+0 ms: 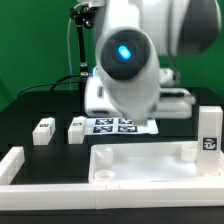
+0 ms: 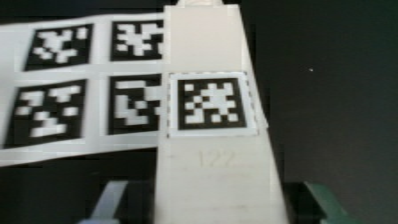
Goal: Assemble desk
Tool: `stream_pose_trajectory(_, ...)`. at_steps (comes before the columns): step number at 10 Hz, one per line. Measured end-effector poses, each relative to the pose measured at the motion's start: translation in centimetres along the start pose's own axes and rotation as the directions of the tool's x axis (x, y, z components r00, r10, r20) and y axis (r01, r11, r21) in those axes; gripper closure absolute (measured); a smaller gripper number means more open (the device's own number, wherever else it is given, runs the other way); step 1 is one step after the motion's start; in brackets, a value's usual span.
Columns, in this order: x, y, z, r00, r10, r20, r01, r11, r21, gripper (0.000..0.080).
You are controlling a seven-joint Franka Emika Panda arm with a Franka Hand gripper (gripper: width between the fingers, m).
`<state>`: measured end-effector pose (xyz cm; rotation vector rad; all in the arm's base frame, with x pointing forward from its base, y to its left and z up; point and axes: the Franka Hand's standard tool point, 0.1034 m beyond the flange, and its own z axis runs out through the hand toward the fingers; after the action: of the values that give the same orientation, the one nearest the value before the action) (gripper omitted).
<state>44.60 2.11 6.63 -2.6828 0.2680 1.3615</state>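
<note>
1 leg block [image 2: 210, 100] in my gripper [image 2: 214, 200], jaws closed on its sides near 1 end, likely so the free end can meet the tabletop [image 1: 140, 172].

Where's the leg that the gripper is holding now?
In the wrist view the leg sits between the fingers of the gripper, overlapping the marker board's edge; in the exterior view the arm hides it.

The arm [image 1: 130, 60] reaches down, its gripper [image 2: 214, 203] clamped on a leg block [image 2: 210, 110]
</note>
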Motion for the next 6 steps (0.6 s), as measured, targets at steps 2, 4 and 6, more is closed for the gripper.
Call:
stream_pose_trajectory(2,-0.7,1.0,-1.6,1.0,-0.005,-0.012,0.005,1.0,0.01,0.0512)
stream_pose_trajectory(4,-0.1,0.9,-1.7,0.999,-0.004,-0.042,0.004,1.0,0.009,0.0512)
stream_pose_trajectory(6,-0.2,1.1,-2.3,0.999,-0.003,-0.034,0.003,1.0,0.02,0.0512)
